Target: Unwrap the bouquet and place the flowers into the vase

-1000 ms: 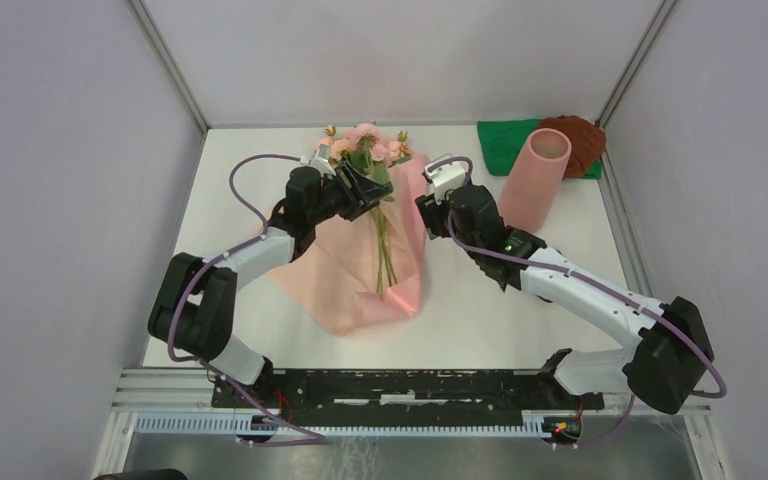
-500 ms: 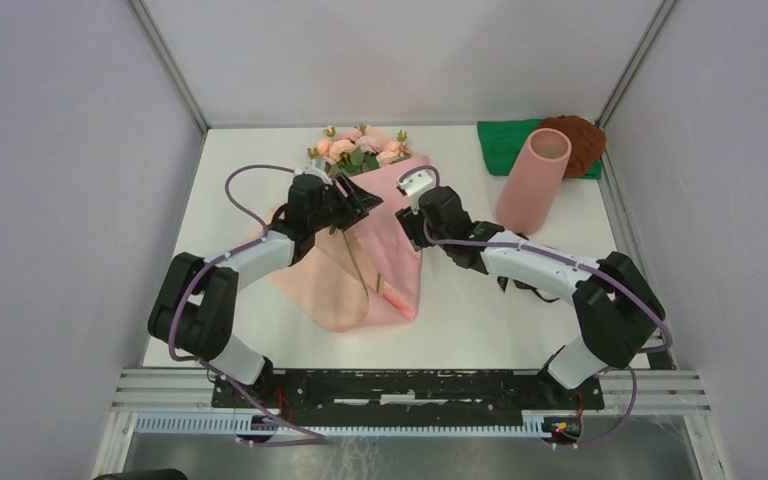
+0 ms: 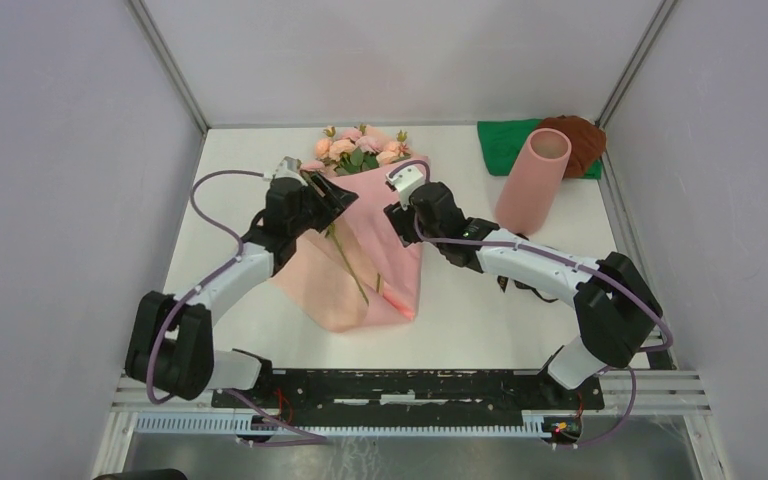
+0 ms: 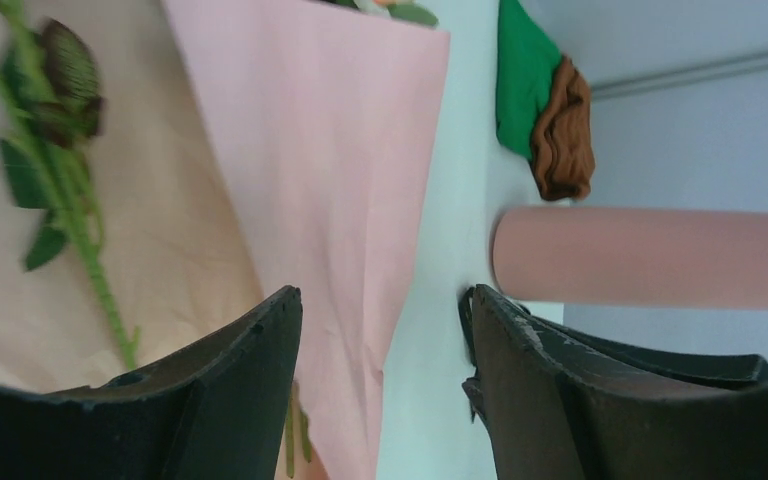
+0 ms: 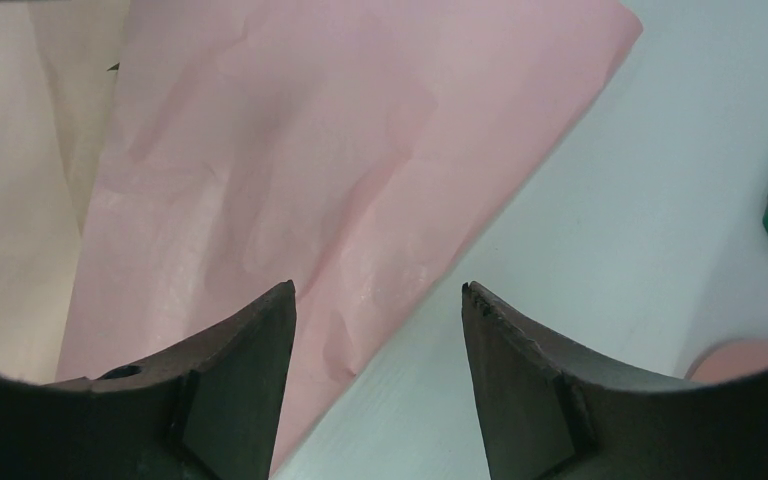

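Two arms are seen over one white table [image 3: 480, 310]. The left gripper [image 4: 380, 300] is held with its jaws well apart and nothing between them, above the one pink wrapping paper [image 3: 385, 240], which is partly folded over the flower stems. The flowers [image 3: 358, 152] are bunched at its far end, too crowded to be counted. The right gripper [image 5: 378, 290] is likewise spread and empty over the paper's right edge. One vase [image 3: 537, 178] is stood upright further right, beside one green cloth [image 3: 503, 146] and one brown bundle [image 3: 582, 142]. In the left wrist view a leafy stem [image 4: 80, 230] with a dark bud [image 4: 65, 75] is shown on the paper's paler inner face, a detail not made out from above. The table is enclosed by grey walls [image 3: 60, 150].
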